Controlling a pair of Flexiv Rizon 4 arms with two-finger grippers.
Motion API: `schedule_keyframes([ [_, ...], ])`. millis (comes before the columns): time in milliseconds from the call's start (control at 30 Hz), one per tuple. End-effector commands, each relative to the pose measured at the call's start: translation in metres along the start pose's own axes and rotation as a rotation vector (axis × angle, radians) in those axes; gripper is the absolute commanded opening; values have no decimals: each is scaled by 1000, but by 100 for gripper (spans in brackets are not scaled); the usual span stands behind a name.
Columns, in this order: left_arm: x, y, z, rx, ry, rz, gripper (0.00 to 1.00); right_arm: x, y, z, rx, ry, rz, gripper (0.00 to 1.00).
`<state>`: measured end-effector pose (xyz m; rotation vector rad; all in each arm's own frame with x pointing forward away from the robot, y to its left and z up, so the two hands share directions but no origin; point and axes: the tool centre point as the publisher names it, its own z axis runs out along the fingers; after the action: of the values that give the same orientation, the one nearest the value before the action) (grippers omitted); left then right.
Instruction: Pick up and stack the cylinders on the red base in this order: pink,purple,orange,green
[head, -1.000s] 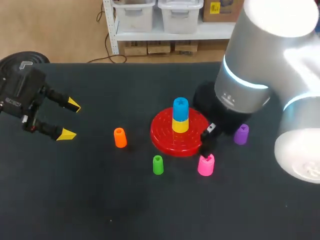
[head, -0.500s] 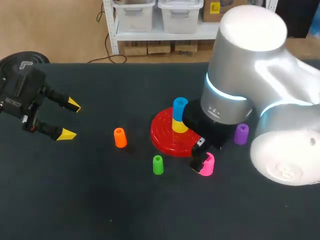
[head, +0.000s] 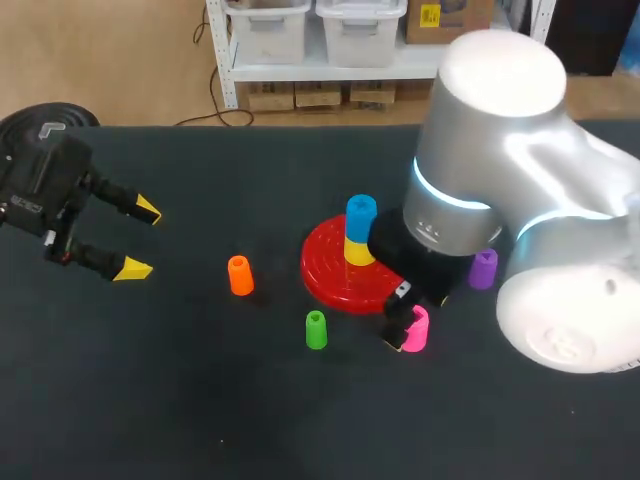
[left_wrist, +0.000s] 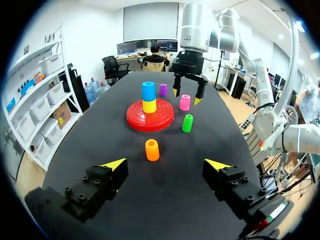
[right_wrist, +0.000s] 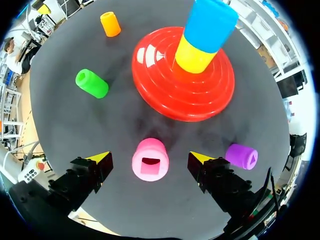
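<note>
The right jaws stand wide, pointing down over the pink plastic cylinder. In the right wrist view the cylinder sits upright on the dark worktop, midway between the two yellow fingertips, with bare worktop showing on both sides, so neither finger touches it. That view alone shows the squarish hole in its top.

In the head view the silver right arm hides most of this, leaving only part of the pink cylinder visible under the dark fingers. The left wrist view, from far across the worktop, shows the right jaws straddling the pink cylinder from above.

Just beside one finger of the right jaws, on its outer side, stands the purple plastic cylinder, which has a triangular hole. Ahead of the right jaws lies the red ribbed disc base, carrying a yellow cylinder with a blue cylinder on top. Beyond the other finger is the green plastic cylinder, and farther off the orange plastic cylinder.

The left jaws are also spread wide and hold nothing. They are on the left arm, well apart from the stack. The orange cylinder is the nearest thing ahead of them, in line with the gap between their fingertips.
</note>
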<state>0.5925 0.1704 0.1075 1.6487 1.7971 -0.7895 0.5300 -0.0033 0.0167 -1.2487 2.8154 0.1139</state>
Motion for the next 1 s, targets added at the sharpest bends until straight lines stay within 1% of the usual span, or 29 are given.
schedule_keyframes([
  [33, 1, 0, 0, 1, -2, 2, 100, 3, -2, 0, -11, 4, -8, 100],
  [367, 1, 0, 0, 1, -2, 2, 100, 0, 1, 7, -45, 43, -23, 100],
  [667, 1, 0, 0, 1, -2, 2, 100, -7, 1, 5, -31, 68, -31, 100],
  [1000, 1, 0, 0, 1, -2, 2, 100, -6, 2, 7, -32, 91, -23, 100],
])
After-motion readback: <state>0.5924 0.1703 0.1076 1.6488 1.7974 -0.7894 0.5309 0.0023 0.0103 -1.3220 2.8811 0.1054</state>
